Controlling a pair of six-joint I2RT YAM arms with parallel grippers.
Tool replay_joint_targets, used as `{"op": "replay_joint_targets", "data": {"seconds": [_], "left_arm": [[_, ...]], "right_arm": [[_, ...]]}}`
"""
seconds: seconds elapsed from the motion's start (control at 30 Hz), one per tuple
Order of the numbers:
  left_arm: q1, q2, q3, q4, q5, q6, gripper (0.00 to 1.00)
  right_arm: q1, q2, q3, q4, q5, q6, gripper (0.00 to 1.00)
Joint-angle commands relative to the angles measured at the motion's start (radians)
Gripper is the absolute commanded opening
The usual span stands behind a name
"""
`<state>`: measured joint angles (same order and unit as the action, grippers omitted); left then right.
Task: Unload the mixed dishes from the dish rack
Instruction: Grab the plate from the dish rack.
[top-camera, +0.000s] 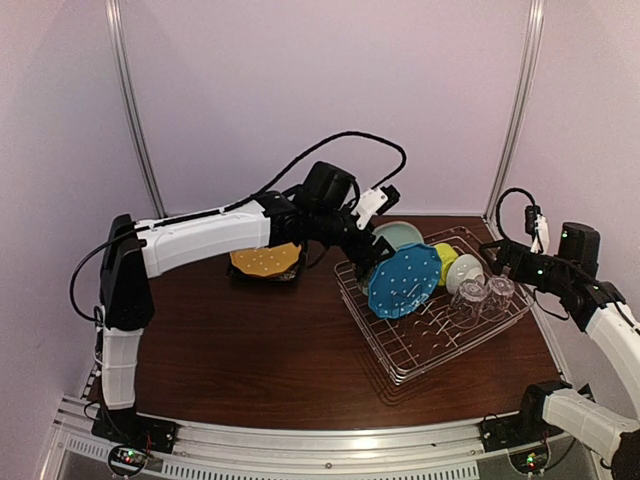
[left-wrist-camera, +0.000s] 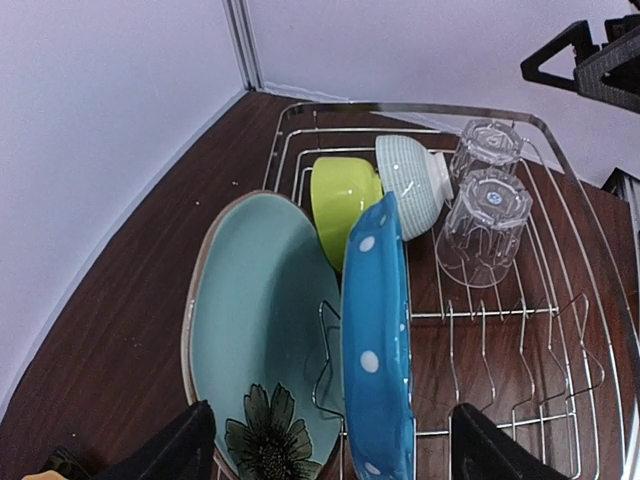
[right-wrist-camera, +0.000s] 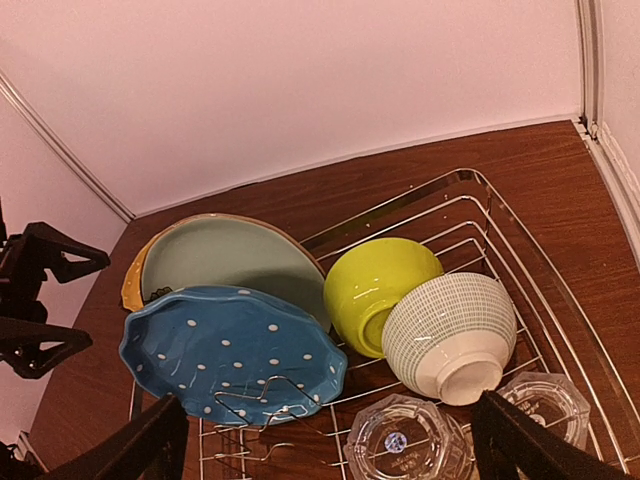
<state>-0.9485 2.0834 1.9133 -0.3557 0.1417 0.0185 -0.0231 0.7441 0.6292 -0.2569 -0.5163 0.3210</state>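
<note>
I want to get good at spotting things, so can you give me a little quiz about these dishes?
1. True or false: the orange dotted plate lies outside the dish rack.
2. How many clear glasses are in the rack? A one, B two, C three.
3. Which bowl sits right beside the white bowl?

Key: 1 true; 2 B; 3 the yellow-green bowl.
</note>
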Motion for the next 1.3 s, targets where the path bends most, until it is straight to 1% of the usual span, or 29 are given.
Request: {"op": "replay_joint_targets", "data": {"seconds": [0.0, 0.13, 0.3, 0.6, 0.67, 0.7, 0.9, 1.27], "left_arm": [[-0.002, 0.048, 0.064, -0.04, 0.005, 0.023, 0.81], [-0.006, 0.097, 0.1, -0.064, 0.008, 0.025, 0.77], [-0.007, 0.143, 0.144, -0.089, 0.019, 0.02, 0.7], [-0.007, 0.195, 0.177, -0.089, 0.044, -0.015, 0.57], [-0.006, 0.205, 0.184, -0.088, 0.045, -0.015, 0.52], [-0.007, 0.209, 0.188, -0.089, 0.047, -0.038, 0.49], [-0.01, 0.252, 0.225, -0.104, 0.05, -0.084, 0.41], [-0.022, 0.287, 0.267, -0.116, 0.029, -0.159, 0.17]], "right_arm": [[-0.001, -0.01, -0.016, 0.016, -0.004, -0.003, 1.0], [-0.002, -0.007, -0.015, 0.019, -0.004, -0.003, 1.0], [-0.002, -0.002, -0.012, 0.019, 0.001, -0.005, 1.0], [-0.002, 0.003, -0.011, 0.023, 0.002, 0.0, 1.0], [-0.001, 0.003, -0.01, 0.023, 0.004, -0.002, 1.0], [-0.001, 0.003, -0.009, 0.024, 0.004, -0.001, 1.0], [-0.002, 0.002, -0.009, 0.024, 0.006, 0.003, 1.0], [-0.001, -0.003, -0.008, 0.021, 0.011, 0.006, 1.0]]}}
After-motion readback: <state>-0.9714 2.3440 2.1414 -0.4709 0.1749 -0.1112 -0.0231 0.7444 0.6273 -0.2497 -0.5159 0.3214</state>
